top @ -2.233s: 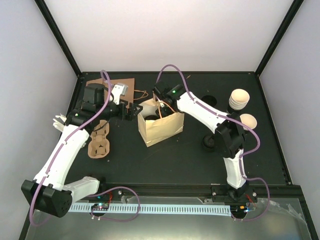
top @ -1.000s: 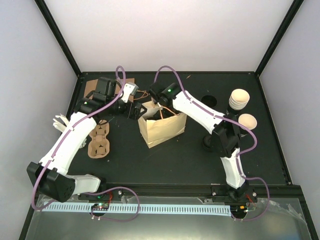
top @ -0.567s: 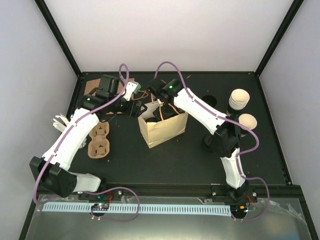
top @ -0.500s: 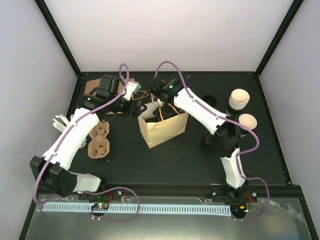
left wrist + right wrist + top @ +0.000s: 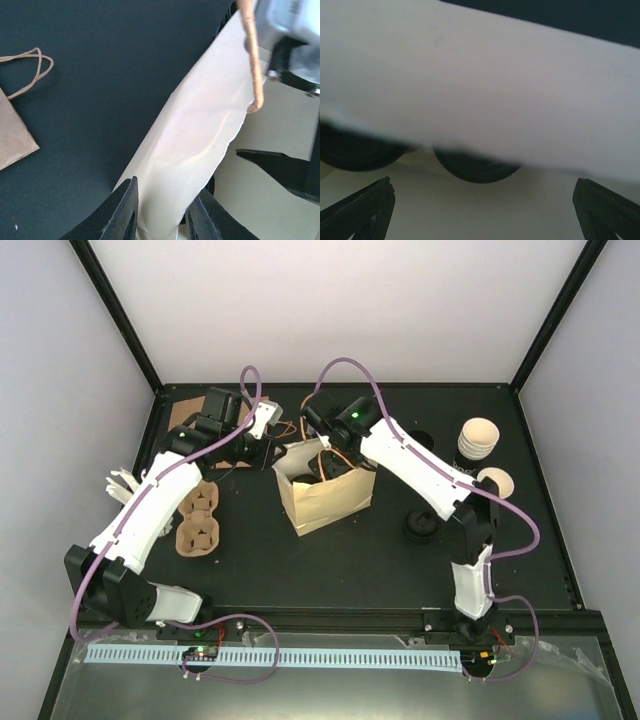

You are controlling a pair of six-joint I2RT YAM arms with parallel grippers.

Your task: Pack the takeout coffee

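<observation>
Near far edge of table [image 5: 300,570], noted left gripper [image 5: 162,205] clamped on bag [image 5: 325,502] wall, right gripper [image 5: 481,182] spread wide inside bag.

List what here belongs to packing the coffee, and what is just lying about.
In the job:
black-lidded cups, in the bag
standing paper bag
left end effector, pinching the bag's wall
right end effector, open inside the bag

Lying about:
cup carrier
flat brown bag
black lids on the table

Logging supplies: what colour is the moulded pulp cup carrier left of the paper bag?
The moulded pulp cup carrier is tan-brown, clearest in top external view.
</observation>
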